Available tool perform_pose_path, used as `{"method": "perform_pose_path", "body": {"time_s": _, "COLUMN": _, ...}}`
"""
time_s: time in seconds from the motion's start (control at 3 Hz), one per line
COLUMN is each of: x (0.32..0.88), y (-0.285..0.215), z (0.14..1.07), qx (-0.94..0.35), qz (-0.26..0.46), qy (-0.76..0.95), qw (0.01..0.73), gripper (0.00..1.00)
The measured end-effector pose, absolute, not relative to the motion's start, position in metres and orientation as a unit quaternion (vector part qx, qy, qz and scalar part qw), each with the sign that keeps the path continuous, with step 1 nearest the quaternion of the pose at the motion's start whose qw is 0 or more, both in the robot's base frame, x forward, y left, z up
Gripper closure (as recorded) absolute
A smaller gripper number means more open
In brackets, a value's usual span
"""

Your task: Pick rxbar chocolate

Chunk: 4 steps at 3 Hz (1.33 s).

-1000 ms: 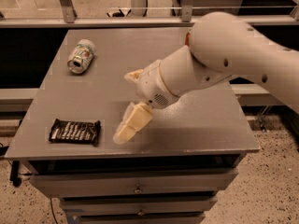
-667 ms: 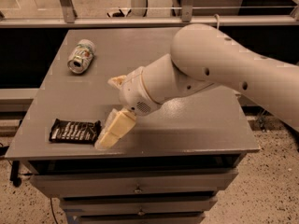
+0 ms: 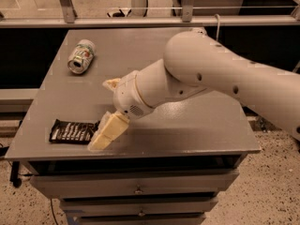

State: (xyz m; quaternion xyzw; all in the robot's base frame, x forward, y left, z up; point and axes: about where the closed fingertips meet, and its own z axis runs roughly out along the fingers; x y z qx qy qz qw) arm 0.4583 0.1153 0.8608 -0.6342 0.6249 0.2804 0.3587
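Rxbar chocolate (image 3: 71, 131) lies flat at lower left of frame, near the table's (image 3: 70, 97) front edge. Tool (image 3: 101, 115) sits just right of it, jaws spread, gripping nothing. The lower finger (image 3: 108, 132) overlaps the bar's right end; contact not determinable. Can (image 3: 81, 56) on its side, upper left.

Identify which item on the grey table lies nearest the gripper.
The flat dark-wrapped rxbar chocolate, front left, beside the pale gripper; the green-and-white can lies far back.

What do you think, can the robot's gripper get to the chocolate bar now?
Probably yes. The gripper hangs at one end of the bar, nothing lies between them, and the can sits far off.
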Motion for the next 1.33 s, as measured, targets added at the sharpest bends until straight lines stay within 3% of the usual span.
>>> {"method": "perform_pose_path", "body": {"time_s": 0.67, "x": 0.463, "y": 0.157, "z": 0.832, "qx": -0.618, "qz": 0.313, "qy": 0.623, "qw": 0.364, "gripper": 0.0}}
{"method": "perform_pose_path", "body": {"time_s": 1.33, "x": 0.459, "y": 0.16, "z": 0.828, "qx": -0.622, "qz": 0.293, "qy": 0.62, "qw": 0.379, "gripper": 0.41}}
